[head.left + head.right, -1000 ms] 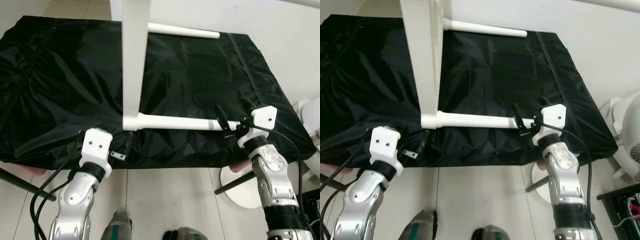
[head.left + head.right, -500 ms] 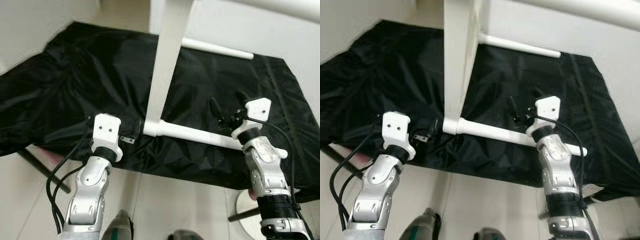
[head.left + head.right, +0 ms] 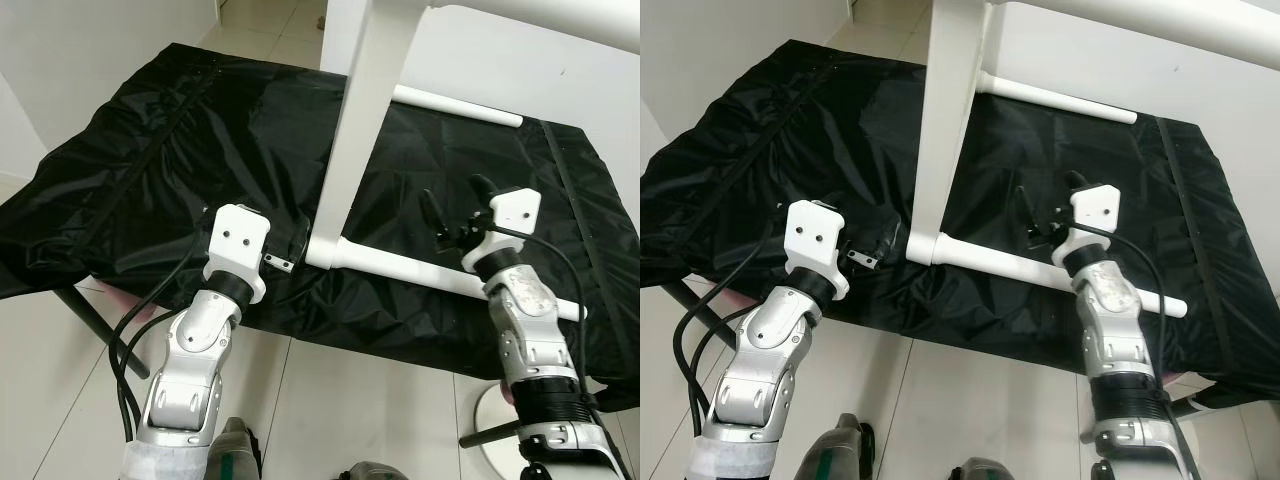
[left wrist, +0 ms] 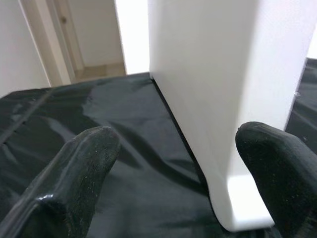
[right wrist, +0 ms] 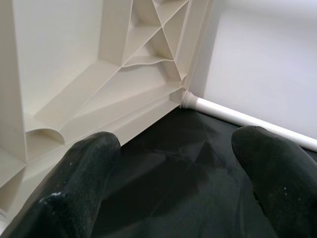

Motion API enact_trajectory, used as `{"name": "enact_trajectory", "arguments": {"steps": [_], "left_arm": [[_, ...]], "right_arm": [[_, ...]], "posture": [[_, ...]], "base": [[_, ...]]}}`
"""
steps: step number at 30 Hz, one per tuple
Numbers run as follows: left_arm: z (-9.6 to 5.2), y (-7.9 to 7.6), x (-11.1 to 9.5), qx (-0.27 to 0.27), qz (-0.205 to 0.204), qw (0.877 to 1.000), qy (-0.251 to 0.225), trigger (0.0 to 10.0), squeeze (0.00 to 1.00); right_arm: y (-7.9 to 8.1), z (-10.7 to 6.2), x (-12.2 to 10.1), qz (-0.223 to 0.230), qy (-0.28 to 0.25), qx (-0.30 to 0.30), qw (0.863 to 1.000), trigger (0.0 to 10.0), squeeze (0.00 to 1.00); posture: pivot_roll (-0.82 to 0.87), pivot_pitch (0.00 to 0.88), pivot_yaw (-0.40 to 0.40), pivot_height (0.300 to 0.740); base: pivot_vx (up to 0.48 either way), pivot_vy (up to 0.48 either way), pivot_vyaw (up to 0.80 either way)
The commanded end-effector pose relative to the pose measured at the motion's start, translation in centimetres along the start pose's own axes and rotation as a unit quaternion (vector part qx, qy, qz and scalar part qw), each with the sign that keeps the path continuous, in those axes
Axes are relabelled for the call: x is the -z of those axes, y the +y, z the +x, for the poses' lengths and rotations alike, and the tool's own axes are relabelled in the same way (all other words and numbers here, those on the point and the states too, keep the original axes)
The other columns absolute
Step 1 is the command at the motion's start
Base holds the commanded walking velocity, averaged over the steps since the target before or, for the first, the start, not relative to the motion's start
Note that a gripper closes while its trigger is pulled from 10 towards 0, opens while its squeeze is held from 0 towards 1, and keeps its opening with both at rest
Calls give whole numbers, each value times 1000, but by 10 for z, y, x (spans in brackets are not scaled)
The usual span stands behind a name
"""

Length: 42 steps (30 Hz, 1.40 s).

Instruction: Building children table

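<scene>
Black cloth (image 3: 150, 170) covers your work table, pale tile floor below, white wall behind. White children table (image 3: 352, 170) stands on its edge on the cloth, top panel upright, ribbed underside facing your right side. Near leg (image 3: 440, 277) lies along the cloth pointing toward your right arm; far leg (image 3: 457, 104) sticks out at the back.

Left gripper (image 3: 288, 243) sits at the bottom corner where panel meets near leg, jaws spread, right finger in front of the panel edge and left one over the cloth in the left wrist view, not clamped. Right gripper's fingers hover past the near leg, well above the cloth, jaws spread too, nothing pinched.

Step looks like steadying or repositioning the half-built piece; three legs fitted that you can see. Next move likely: close left on the panel edge, drop right onto the near leg, then tip or turn it. Watch for the cloth sliding and the upright panel toppling.
</scene>
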<state>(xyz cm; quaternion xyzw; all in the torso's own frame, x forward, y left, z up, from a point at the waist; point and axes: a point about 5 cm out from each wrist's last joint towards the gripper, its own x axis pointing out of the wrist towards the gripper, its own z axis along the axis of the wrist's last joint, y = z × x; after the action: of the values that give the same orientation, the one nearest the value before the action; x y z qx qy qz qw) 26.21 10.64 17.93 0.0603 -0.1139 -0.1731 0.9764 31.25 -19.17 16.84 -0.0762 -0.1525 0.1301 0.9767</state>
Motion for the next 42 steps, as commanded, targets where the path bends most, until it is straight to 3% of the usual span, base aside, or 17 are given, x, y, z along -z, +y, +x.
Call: {"name": "enact_trajectory", "arguments": {"steps": [1,8,9,10,20,22,35,42], "left_arm": [[2,1,2,5,-20,1000,6,10000,1000],[10,3,-4,4,-8,1000,-2,10000,1000],[12,1,-3,10,-5,1000,4,10000,380],[15,-3,-3,15,1,1000,9,10000,0],[28,-14,2,28,7,999,34,10000,0],[34,-14,5,22,-16,998,52,10000,0],[48,-16,11,-1,-52,994,100,10000,0],[54,-25,9,41,-51,993,99,10000,0]], "right_arm": [[0,1,1,-7,1,-5,1000,10000,0],[4,8,-4,-16,-16,0,1000,10000,0],[5,10,-4,-16,-19,5,1000,10000,0],[5,11,-5,-14,-20,12,1000,10000,0],[3,9,-3,-5,-18,35,999,10000,0],[2,9,-4,-4,-20,42,999,10000,0],[2,13,-9,2,-32,55,998,10000,0],[3,16,-12,0,-37,54,998,10000,0]], "posture": [[58,63,-54,740],[26,64,-11,740],[20,63,-6,740],[20,63,-5,740],[19,62,-10,740],[16,62,-10,740],[16,65,-11,740],[12,67,-12,740]], "base": [[0,0,0],[0,0,0],[0,0,0],[0,0,0],[0,0,0],[0,0,0],[0,0,0],[0,0,0]]}}
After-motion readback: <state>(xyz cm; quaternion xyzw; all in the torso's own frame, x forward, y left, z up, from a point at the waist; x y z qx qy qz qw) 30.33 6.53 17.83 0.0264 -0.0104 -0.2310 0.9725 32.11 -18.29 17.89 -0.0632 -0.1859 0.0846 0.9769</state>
